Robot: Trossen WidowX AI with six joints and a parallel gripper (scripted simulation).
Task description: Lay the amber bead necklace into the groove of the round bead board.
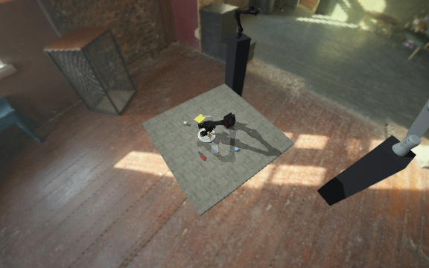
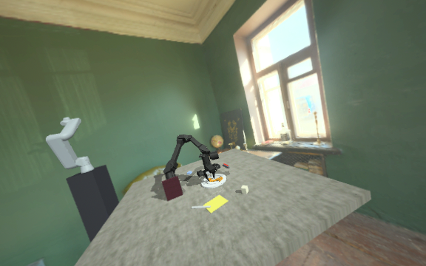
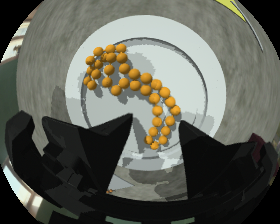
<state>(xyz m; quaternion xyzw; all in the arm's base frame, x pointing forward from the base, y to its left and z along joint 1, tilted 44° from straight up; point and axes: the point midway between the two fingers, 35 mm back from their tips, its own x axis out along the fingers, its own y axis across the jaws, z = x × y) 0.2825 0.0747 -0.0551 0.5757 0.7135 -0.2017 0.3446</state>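
Observation:
The amber bead necklace (image 3: 146, 78) (image 2: 218, 179) lies on the white round bead board (image 3: 217, 95) (image 2: 210, 185) (image 1: 207, 141). In the wrist view it is bunched at the groove's upper left. From there a doubled strand crosses the middle, bends down inside the right side and ends near the lower part. Most of the ring groove shows no beads. My gripper (image 3: 156, 121) (image 2: 210, 178) (image 1: 205, 133) is partly open over the board. The strand's lower end shows between the fingertips, with gaps on both sides; neither finger is seen pressing on it. The height gap is hard to tell.
A yellow note (image 1: 199, 118) (image 2: 217, 203) (image 3: 234, 9) with a white pen (image 2: 199, 207) and a whitish block (image 1: 185, 122) (image 2: 245, 189) lie near the board. A red item (image 1: 202, 157) (image 2: 226, 165), blue item (image 1: 236, 149) (image 2: 189, 172) and grey piece (image 1: 215, 149) are also around it.

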